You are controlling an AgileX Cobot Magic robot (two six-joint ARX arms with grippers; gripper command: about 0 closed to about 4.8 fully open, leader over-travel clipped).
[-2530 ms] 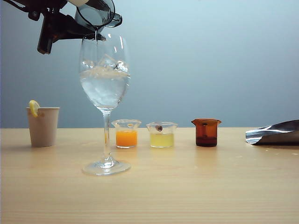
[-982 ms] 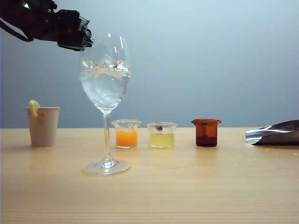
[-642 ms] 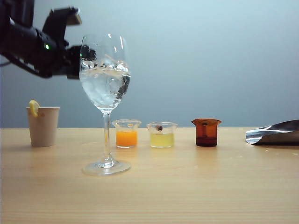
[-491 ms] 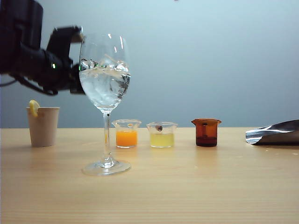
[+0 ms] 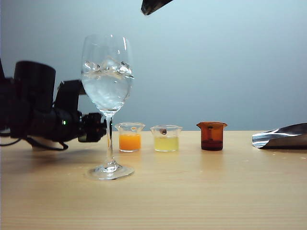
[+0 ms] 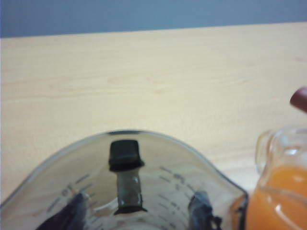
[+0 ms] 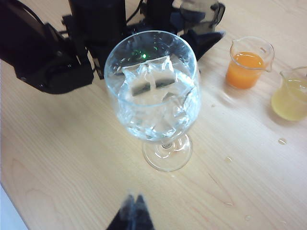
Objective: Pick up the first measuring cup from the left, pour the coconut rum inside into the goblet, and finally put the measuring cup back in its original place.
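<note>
My left gripper (image 6: 134,221) is shut on the first measuring cup (image 6: 124,187), a smoky grey cup that stands upright and looks empty. Its fingers (image 6: 201,213) press on the cup's two sides. In the exterior view the left gripper (image 5: 96,130) is low by the table, just behind the goblet's stem. The goblet (image 5: 107,81) stands upright with ice cubes and clear coconut rum (image 7: 153,112) in its bowl. From the right wrist view the goblet (image 7: 165,148) is below my right gripper (image 7: 134,201), which is shut and holds nothing. Its tip (image 5: 151,5) shows at the exterior view's top edge.
A cup of orange liquid (image 5: 129,137) stands close to the right of the held cup. Further right are a cup of yellow liquid (image 5: 166,138), an amber cup (image 5: 211,136) and a silver metal scoop (image 5: 283,136). My left arm (image 5: 33,110) fills the left side. Small drops (image 7: 282,141) lie on the wood.
My left arm has come down with the measuring cup, from beside the goblet's rim to table height behind its stem. The right gripper's tip has entered at the top of the exterior view.
</note>
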